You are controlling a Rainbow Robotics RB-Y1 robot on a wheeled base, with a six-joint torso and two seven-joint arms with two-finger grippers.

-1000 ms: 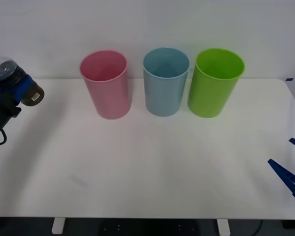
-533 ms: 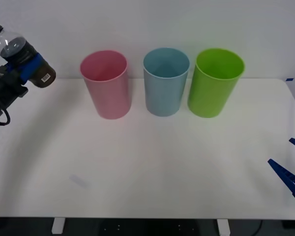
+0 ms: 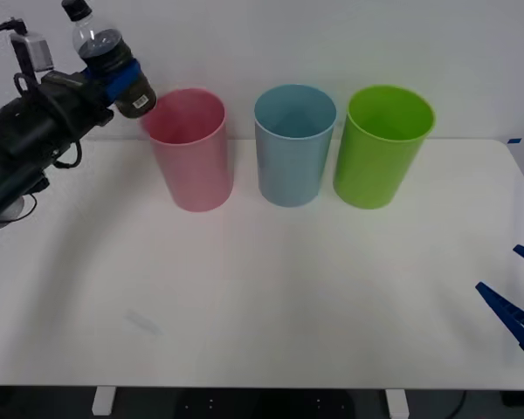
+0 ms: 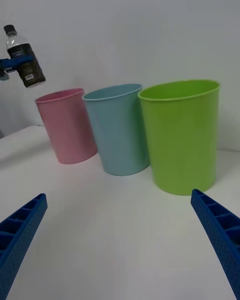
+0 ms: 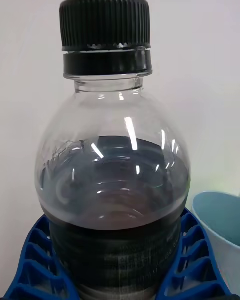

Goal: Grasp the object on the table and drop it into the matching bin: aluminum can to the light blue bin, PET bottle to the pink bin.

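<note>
Bright green bin (image 3: 382, 144), upright, rightmost

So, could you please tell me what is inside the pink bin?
Nothing shows inside the pink bin, though its floor is hidden. The left gripper holds the bottle beside its rim.

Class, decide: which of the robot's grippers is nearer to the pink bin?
Left. The left gripper, holding the PET bottle, is just beside the pink bin's rim; the right gripper sits open at the table's far right edge.
</note>
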